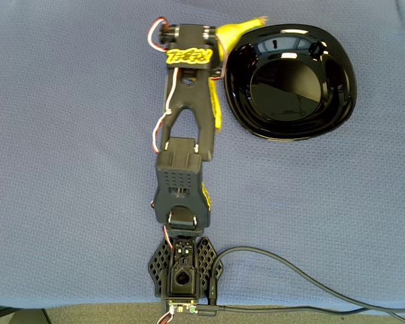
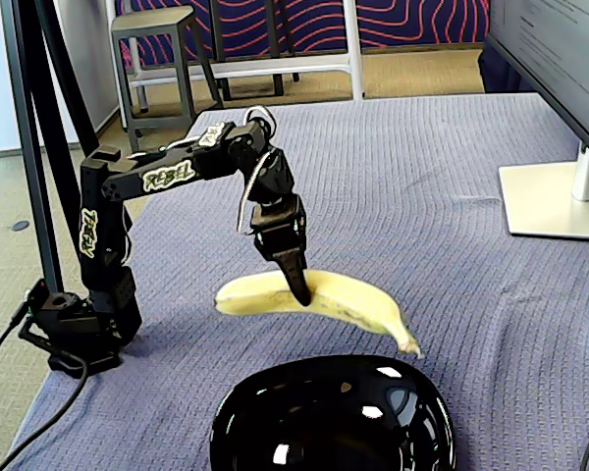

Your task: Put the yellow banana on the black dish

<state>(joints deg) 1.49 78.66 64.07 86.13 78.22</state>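
In the near foreground of the fixed view the black dish (image 2: 334,417) sits with nothing in it (just glossy light spots), resting on the blue-grey woven cloth of the tabletop (image 2: 452,196). Just behind it the yellow banana (image 2: 353,299) is lifted clear of the cloth, its middle clamped between the closed-in fingers of the end effector (image 2: 299,289); overhead, the black arm (image 1: 185,121) covers most of the fruit, one yellow end poking out beside the dish rim (image 1: 233,74). Around: a monitor stand (image 2: 555,201) at right, a stool (image 2: 157,39) on the floor behind, a cable (image 1: 290,277) trailing from the arm base.
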